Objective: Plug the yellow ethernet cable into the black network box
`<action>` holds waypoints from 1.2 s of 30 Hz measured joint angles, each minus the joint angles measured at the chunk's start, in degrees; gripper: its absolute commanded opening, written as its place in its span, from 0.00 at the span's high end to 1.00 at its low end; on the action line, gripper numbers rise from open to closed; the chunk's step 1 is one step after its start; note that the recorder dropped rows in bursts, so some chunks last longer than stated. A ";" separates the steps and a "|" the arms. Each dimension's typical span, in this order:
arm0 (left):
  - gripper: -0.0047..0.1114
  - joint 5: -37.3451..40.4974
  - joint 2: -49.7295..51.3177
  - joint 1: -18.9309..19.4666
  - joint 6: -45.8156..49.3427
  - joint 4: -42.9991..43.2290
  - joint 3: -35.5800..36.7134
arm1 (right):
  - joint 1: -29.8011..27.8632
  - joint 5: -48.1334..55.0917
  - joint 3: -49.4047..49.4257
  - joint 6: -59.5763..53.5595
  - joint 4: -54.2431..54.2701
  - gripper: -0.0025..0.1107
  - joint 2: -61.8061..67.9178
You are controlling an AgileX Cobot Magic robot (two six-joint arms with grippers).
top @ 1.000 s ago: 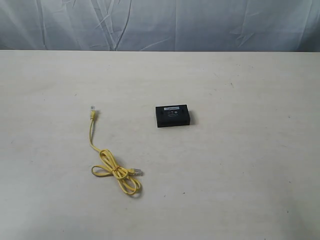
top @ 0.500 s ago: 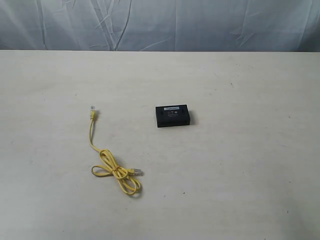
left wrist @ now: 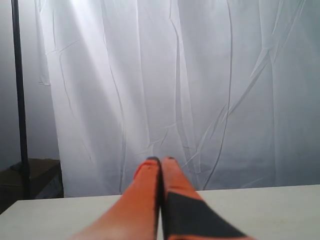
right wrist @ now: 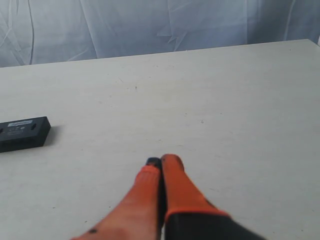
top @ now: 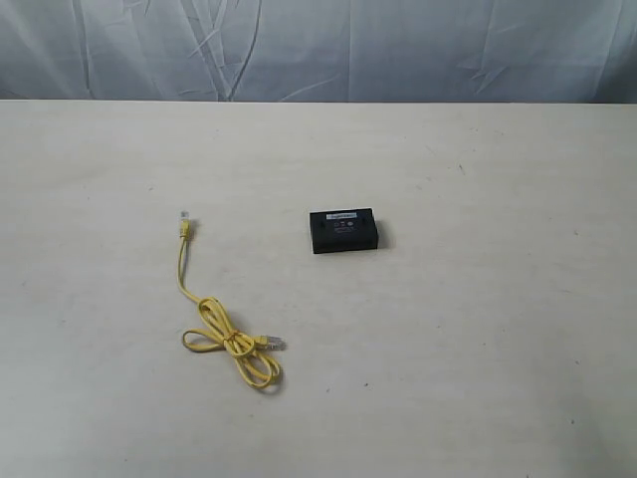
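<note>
The yellow ethernet cable (top: 214,319) lies on the table's left half in the exterior view, partly coiled, with one clear plug (top: 183,216) at its far end and another (top: 272,343) by the loops. The black network box (top: 343,230) sits flat near the table's middle, white label on top. It also shows in the right wrist view as the black network box (right wrist: 23,133), well off to one side of my right gripper (right wrist: 162,160). That gripper is shut and empty above the table. My left gripper (left wrist: 160,160) is shut too, empty, facing the curtain. Neither arm shows in the exterior view.
A pale table (top: 478,329) carries the things. A wrinkled white curtain (top: 318,50) hangs behind its far edge. A dark pole (left wrist: 20,95) stands beside the table in the left wrist view.
</note>
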 measured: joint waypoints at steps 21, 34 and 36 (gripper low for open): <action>0.96 28.07 26.21 0.00 0.00 4.01 -27.46 | 0.00 0.00 0.00 0.00 0.00 0.98 0.00; 0.96 36.24 51.74 0.00 -0.45 1.90 -34.94 | 0.00 0.00 0.00 0.00 0.00 0.98 0.00; 0.96 35.09 51.89 0.00 -0.45 1.16 -34.98 | 0.00 0.00 0.00 0.00 0.00 0.98 0.00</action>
